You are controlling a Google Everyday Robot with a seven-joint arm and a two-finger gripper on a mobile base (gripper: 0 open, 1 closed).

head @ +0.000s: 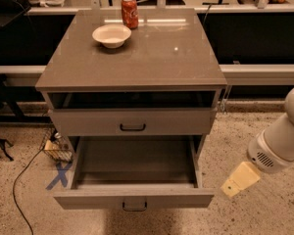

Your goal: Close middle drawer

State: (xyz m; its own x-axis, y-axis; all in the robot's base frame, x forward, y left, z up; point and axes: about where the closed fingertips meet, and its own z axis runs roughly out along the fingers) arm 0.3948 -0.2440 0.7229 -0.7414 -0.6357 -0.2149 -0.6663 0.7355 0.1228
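Observation:
The middle drawer (133, 198) is pulled far out of the grey-beige cabinet. Its low front panel carries a small black bar handle (134, 206), and its long deep box looks empty. Above it, the taller-fronted drawer (132, 122) with the wider handle stands slightly out from the cabinet. The lowest drawer is hidden under the open one. My gripper (233, 185), a cream-coloured piece at the end of the white arm (279, 146), hangs to the right of the middle drawer's front right corner, a short gap away and not touching it.
On the cabinet top (161, 58) stand a white bowl (111, 35) and a red soda can (130, 11). A blue X tape mark (59, 175) and a black cable (19, 180) lie on the speckled floor at the left. A small wire basket (56, 148) stands by the cabinet's left side.

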